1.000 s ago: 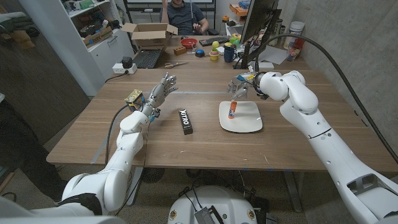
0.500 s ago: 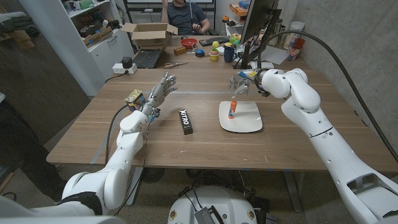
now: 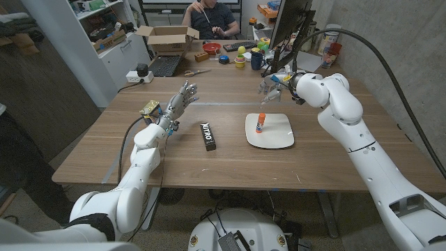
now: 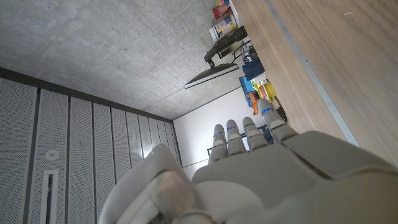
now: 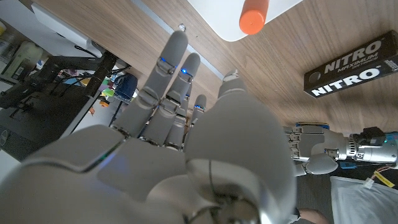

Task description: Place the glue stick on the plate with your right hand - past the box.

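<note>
Flanking plate: black box.

My left hand shows from the palm side, its pale grey palm broad in front of me and its fingers reaching out straight, side by side, holding nothing. Small blue lights glow near the fingertips. Beside them runs the wooden counter with a pale strip of tape along it. At its far edge stands a dark monitor with colourful clutter nearby, before a bare concrete wall.
</note>
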`<state>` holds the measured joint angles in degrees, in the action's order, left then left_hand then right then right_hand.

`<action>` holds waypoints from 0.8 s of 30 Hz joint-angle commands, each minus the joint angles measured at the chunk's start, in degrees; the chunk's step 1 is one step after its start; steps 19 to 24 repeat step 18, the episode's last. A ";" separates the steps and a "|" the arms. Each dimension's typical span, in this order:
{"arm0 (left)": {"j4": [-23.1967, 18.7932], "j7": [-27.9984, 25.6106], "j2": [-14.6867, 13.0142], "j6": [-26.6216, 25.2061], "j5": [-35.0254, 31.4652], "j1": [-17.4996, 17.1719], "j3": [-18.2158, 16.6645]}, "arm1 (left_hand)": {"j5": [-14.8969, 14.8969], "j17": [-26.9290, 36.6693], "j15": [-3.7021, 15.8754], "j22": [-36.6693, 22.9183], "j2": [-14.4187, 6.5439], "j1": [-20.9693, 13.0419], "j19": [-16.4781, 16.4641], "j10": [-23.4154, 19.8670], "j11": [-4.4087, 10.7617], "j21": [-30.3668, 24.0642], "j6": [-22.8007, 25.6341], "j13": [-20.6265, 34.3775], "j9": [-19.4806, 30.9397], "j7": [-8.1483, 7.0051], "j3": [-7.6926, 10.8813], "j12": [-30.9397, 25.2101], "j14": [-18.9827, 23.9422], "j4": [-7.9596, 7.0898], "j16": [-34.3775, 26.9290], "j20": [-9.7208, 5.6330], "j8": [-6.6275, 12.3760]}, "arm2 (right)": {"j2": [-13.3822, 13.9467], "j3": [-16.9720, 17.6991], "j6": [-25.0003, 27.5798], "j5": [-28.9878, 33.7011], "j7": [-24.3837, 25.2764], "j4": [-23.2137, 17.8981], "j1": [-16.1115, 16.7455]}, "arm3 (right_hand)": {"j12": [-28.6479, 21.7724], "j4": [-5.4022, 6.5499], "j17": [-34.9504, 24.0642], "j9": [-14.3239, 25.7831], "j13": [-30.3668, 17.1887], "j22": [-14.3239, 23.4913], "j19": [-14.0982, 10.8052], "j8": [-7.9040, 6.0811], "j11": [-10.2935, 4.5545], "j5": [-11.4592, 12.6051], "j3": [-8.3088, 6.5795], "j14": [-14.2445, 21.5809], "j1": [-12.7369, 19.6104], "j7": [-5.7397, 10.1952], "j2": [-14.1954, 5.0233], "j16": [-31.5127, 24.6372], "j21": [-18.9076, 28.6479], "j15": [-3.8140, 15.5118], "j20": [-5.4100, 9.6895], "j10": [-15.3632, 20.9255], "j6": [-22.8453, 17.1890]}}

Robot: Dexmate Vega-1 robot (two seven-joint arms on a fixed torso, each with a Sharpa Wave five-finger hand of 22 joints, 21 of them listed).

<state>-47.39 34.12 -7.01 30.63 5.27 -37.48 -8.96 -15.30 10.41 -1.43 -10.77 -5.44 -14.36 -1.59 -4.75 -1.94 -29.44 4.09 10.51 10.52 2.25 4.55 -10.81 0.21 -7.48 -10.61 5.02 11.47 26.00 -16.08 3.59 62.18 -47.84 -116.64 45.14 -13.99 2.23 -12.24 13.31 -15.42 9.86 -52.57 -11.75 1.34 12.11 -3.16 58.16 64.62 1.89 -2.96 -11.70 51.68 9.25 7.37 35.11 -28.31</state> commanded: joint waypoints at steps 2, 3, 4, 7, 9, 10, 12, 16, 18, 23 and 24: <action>-0.37 0.20 -0.09 -0.07 -0.09 -0.09 0.00 | -0.61 0.15 0.05 -0.28 0.29 -0.46 -0.03 0.25 -0.20 0.06 -0.32 0.22 0.32 -0.20 -0.46 -0.19 -0.32 -0.23 -0.19 0.36 0.10 | -0.17 1.92 0.19 0.34 1.51 -1.51 0.80 | -0.50 0.11 -0.20 0.14 0.02 0.12 -0.61 -0.38 0.19 0.58 0.27 0.69 -0.13 -0.01 -0.09 -0.42 -0.25 2.96 5.58 0.55 -0.67; -0.69 -0.04 -0.03 -0.07 -0.13 -0.28 -0.01 | -0.62 0.15 0.05 -0.28 0.29 -0.46 0.00 0.24 -0.22 0.08 -0.33 0.22 0.32 -0.20 -0.47 -0.19 -0.32 -0.22 -0.19 0.38 0.10 | -0.30 2.21 0.11 0.16 2.13 -1.59 1.05 | -0.50 0.11 -0.20 0.14 0.03 0.12 -0.63 -0.38 0.19 0.59 0.26 0.69 -0.13 -0.02 -0.12 -0.42 -0.26 2.96 5.59 0.55 -0.68; -0.67 -0.08 -0.05 0.08 -0.12 -0.28 0.00 | -0.62 0.15 0.05 -0.28 0.29 -0.46 -0.02 0.25 -0.22 0.08 -0.35 0.22 0.32 -0.16 -0.48 -0.19 -0.32 -0.22 -0.20 0.34 0.09 | -0.35 2.30 0.15 0.26 2.24 -1.68 1.05 | -0.51 0.11 -0.20 0.14 0.04 0.12 -0.66 -0.40 0.18 0.60 0.26 0.70 -0.12 -0.05 -0.15 -0.42 -0.29 2.96 5.59 0.54 -0.74; -1.17 -0.11 -0.13 -0.37 -0.14 -0.48 0.11 | -0.63 0.15 0.08 -0.28 0.29 -0.47 0.02 0.26 -0.19 0.11 -0.38 0.22 0.32 -0.16 -0.52 -0.19 -0.32 -0.22 -0.20 0.36 0.09 | -0.54 2.77 -0.21 0.24 3.81 -1.81 1.40 | -0.59 0.13 -0.20 0.13 0.09 0.12 -0.76 -0.52 0.19 0.63 0.25 0.82 -0.12 -0.26 -0.31 -0.45 -0.40 2.98 5.59 0.66 -1.08; -1.53 -0.21 -0.13 -0.31 -0.09 -0.69 0.15 | -0.65 0.15 0.08 -0.28 0.30 -0.48 -0.02 0.28 -0.02 0.11 -0.38 0.22 0.32 -0.21 -0.56 -0.19 -0.31 -0.22 -0.21 0.35 0.09 | -0.60 2.80 -0.02 0.42 3.17 -1.99 1.24 | -0.79 0.12 -0.19 0.12 0.13 0.15 -1.00 -0.64 0.16 0.67 0.17 0.94 -0.04 -0.38 -0.54 -0.49 -0.42 3.02 5.62 1.12 -1.43; -1.72 -0.19 -0.14 -0.39 0.00 -0.78 0.15 | -0.65 0.15 0.01 -0.28 0.29 -0.49 -0.01 0.28 -0.09 0.12 -0.42 0.22 0.32 -0.21 -0.58 -0.19 -0.32 -0.22 -0.20 0.32 0.08 | -0.64 2.83 0.03 0.58 3.26 -2.12 1.33 | -0.87 0.10 -0.19 0.11 0.16 0.15 -1.07 -0.67 0.24 0.69 0.14 1.02 0.01 -0.47 -0.62 -0.51 -0.45 3.03 5.63 1.30 -1.53; -2.09 -0.30 -0.17 -0.60 0.05 -0.98 0.21 | -0.66 0.15 0.06 -0.28 0.29 -0.50 -0.03 0.28 -0.12 0.12 -0.47 0.22 0.32 -0.17 -0.61 -0.19 -0.35 -0.22 -0.19 0.34 0.07 | -0.59 2.99 -0.23 0.60 3.56 -2.23 1.47 | -0.90 0.08 -0.19 0.11 0.18 0.14 -1.10 -0.67 0.22 0.70 0.13 1.10 0.06 -0.52 -0.66 -0.53 -0.50 3.06 5.63 1.35 -1.57; -3.09 -0.53 -0.31 -0.94 0.09 -1.54 0.38 | -0.67 0.15 0.02 -0.28 0.29 -0.51 -0.02 0.28 -0.15 0.14 -0.46 0.22 0.32 -0.17 -0.64 -0.20 -0.38 -0.22 -0.18 0.35 0.08 | -0.92 3.51 -0.28 0.73 4.90 -2.52 2.08 | -0.91 0.00 -0.17 0.09 0.24 0.14 -1.22 -0.69 0.21 0.73 0.06 1.27 0.22 -0.55 -0.79 -0.57 -0.61 3.10 5.66 1.33 -1.68; -3.50 -0.62 -0.33 -1.09 0.28 -1.75 0.41 | -0.68 0.15 0.05 -0.28 0.29 -0.51 0.01 0.30 -0.01 0.16 -0.46 0.22 0.32 -0.14 -0.67 -0.20 -0.37 -0.22 -0.19 0.36 0.08 | -1.07 3.89 -0.38 0.49 5.30 -2.67 2.26 | -0.91 -0.02 -0.16 0.09 0.26 0.13 -1.23 -0.72 0.22 0.73 0.06 1.27 0.24 -0.55 -0.79 -0.56 -0.65 3.10 5.65 1.33 -1.78; -3.50 -0.62 -0.33 -1.09 0.28 -1.75 0.41 | -0.68 0.15 0.05 -0.28 0.29 -0.51 0.01 0.30 -0.01 0.16 -0.46 0.22 0.32 -0.14 -0.67 -0.20 -0.37 -0.22 -0.19 0.36 0.08 | -1.07 3.89 -0.38 0.49 5.30 -2.67 2.26 | -0.91 -0.02 -0.16 0.09 0.26 0.13 -1.23 -0.72 0.22 0.73 0.06 1.27 0.24 -0.55 -0.79 -0.56 -0.65 3.10 5.65 1.33 -1.78; -3.50 -0.62 -0.33 -1.09 0.28 -1.75 0.41 | -0.68 0.15 0.05 -0.28 0.29 -0.51 0.01 0.30 -0.01 0.16 -0.46 0.22 0.32 -0.14 -0.67 -0.20 -0.37 -0.22 -0.19 0.36 0.08 | -1.07 3.89 -0.38 0.49 5.30 -2.67 2.26 | -0.91 -0.02 -0.16 0.09 0.26 0.13 -1.23 -0.72 0.22 0.73 0.06 1.27 0.24 -0.55 -0.79 -0.56 -0.65 3.10 5.65 1.33 -1.78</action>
